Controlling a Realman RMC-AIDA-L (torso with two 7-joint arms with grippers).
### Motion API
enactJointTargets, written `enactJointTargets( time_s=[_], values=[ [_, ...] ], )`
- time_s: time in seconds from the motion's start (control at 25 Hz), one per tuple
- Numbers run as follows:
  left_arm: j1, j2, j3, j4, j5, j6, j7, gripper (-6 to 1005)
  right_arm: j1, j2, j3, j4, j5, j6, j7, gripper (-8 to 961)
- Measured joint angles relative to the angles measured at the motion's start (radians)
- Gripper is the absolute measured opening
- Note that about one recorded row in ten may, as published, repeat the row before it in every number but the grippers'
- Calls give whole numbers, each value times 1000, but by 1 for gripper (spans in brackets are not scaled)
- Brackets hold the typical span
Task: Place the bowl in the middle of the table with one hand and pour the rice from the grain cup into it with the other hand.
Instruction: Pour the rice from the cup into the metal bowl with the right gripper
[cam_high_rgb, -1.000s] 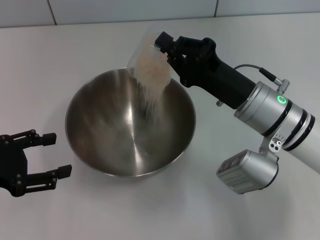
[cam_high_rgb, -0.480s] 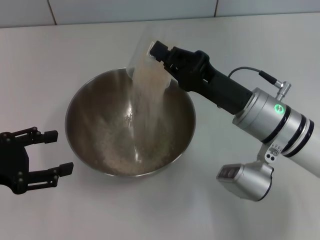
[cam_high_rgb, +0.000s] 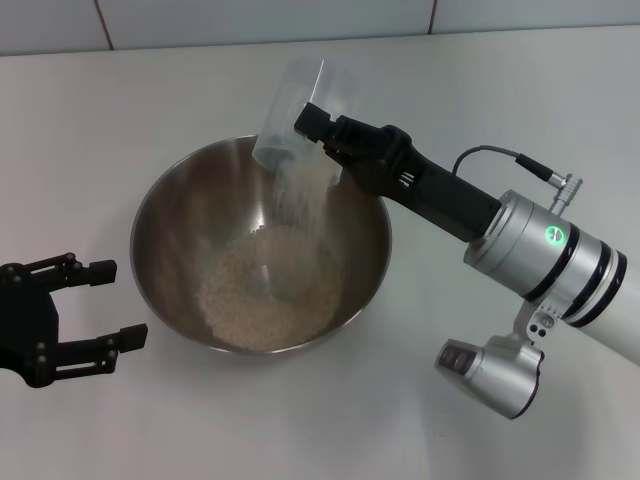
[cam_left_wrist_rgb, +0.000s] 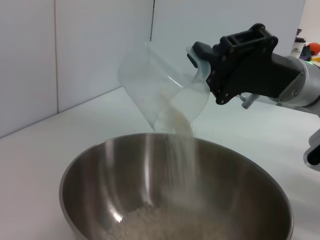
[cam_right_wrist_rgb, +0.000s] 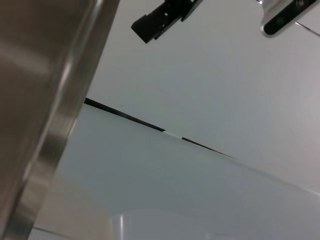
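Note:
The steel bowl stands in the middle of the white table. My right gripper is shut on the clear grain cup and holds it tilted steeply over the bowl's far rim. A stream of rice falls from the cup onto a pale heap in the bowl's bottom. My left gripper is open and empty, just left of the bowl. The left wrist view shows the bowl, the tilted cup, the falling rice and the right gripper.
A tiled wall borders the table's far edge. The right arm with its green ring reaches in from the right. The right wrist view shows the bowl's outer wall close by.
The right gripper has tipped the cup further. The cup has emptied much of its rice and the heap in the bowl has grown. The left gripper has not moved.

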Motion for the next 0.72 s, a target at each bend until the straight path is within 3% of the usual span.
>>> enactJointTargets(
  time_s=[0.72],
  values=[
    [0, 0, 0, 1, 0, 3, 0, 812, -11, -2, -5, 27, -8, -11, 9, 23]
  ],
)
